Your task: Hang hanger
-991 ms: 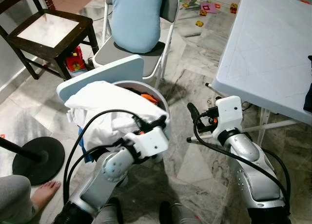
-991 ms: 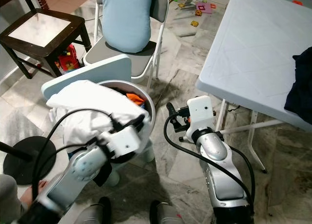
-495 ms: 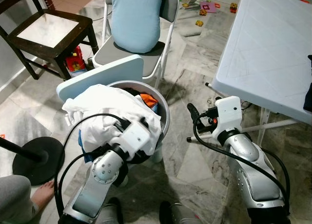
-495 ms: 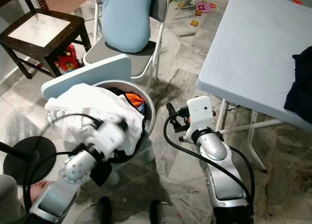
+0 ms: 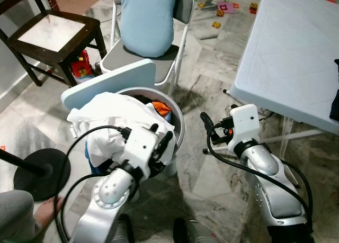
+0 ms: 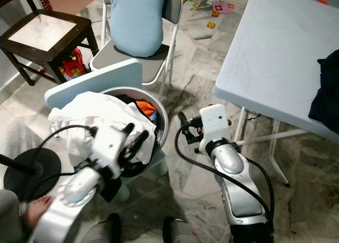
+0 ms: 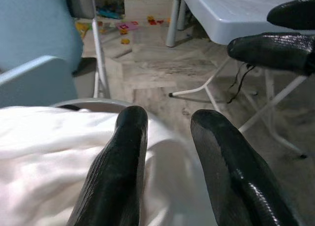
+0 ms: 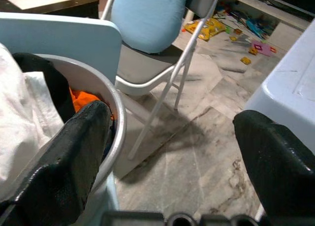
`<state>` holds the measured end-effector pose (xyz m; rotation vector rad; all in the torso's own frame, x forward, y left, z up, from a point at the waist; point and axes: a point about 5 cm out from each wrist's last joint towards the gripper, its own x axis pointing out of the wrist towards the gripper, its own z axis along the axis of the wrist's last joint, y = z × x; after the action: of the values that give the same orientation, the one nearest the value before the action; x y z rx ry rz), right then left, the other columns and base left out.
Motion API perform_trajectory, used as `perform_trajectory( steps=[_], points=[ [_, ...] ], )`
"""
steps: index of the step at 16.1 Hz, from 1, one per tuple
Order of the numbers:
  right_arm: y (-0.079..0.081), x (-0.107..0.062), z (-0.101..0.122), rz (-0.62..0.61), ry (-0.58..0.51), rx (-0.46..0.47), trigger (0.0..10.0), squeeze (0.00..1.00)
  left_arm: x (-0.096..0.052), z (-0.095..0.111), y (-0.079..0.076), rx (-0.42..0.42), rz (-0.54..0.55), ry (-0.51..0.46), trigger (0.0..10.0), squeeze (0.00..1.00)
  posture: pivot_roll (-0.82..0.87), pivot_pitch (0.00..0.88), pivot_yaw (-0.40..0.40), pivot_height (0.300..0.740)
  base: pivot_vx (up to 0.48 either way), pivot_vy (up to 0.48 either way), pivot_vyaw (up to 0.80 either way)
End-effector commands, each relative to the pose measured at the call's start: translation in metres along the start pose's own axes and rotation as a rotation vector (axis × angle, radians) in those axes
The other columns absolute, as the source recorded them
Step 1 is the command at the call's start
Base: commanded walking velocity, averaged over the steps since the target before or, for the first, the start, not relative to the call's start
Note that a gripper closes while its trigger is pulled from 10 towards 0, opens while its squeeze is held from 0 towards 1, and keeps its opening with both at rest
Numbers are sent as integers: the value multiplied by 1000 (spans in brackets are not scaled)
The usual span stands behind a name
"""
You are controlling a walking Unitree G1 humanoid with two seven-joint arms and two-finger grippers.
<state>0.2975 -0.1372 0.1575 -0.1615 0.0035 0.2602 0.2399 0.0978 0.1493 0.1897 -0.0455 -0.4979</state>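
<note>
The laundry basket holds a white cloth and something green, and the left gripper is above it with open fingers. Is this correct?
Not quite. Beside the white cloth in the laundry basket lies something orange, not green; the left eye view shows it. The left gripper is above it, fingers open.

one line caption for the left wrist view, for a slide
Left pincer, open, hovers over crumpled white cloth heaped in the round grey laundry basket, with the white plastic folding table beyond.

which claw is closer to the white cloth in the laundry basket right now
Left. The left claw sits right over the white cloth heaped in the laundry basket, fingers open. The right claw is off to the basket's right, above the floor, also open.
</note>
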Motion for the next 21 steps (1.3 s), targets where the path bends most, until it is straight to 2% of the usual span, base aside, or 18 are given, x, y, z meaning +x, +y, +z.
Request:
perform_trajectory(
  steps=[1,2,3,5,6,7,10,12,15,18,21],
  points=[
    [-1,-2,-5,0,19,6,10000,0,-8,7,6,39,32,-36,10000,1000,-8,259,-93,740,0,0,0],
    [-4,0,-7,-16,29,20,10000,0,-18,2,18,41,152,0,10000,1000,-1,259,-93,740,0,0,0],
    [-4,0,-7,-16,28,19,10000,0,-23,-3,21,6,203,30,10000,1000,-1,259,-93,740,0,0,0],
    [-1,2,-6,-4,21,18,10000,0,-28,-12,25,-159,327,62,10000,1000,4,253,-97,740,0,0,0],
    [1,3,-5,2,18,15,10000,0,-32,-18,31,-213,415,76,10000,1000,4,249,-100,740,0,0,0],
    [1,3,-5,5,16,14,10000,0,-34,-19,35,-210,450,86,10000,1000,5,249,-100,740,0,0,0],
    [-2,4,-5,4,17,8,10000,0,-56,-44,60,-299,675,201,10000,1000,9,245,-99,740,0,0,0],
    [-2,4,-7,-2,18,9,10000,0,-63,-45,61,-284,699,215,10000,1000,9,245,-99,740,0,0,0],
    [2,3,-8,3,18,17,10000,0,-63,-46,60,-316,725,218,10000,1000,15,249,-96,740,0,0,0],
    [3,4,-7,8,16,17,10000,0,-57,-52,64,-339,725,225,10000,1000,10,249,-101,740,0,0,0],
    [0,5,-6,-1,12,14,10000,0,-47,-62,67,-363,690,272,10000,1000,3,250,-103,740,0,0,0]
  ],
)
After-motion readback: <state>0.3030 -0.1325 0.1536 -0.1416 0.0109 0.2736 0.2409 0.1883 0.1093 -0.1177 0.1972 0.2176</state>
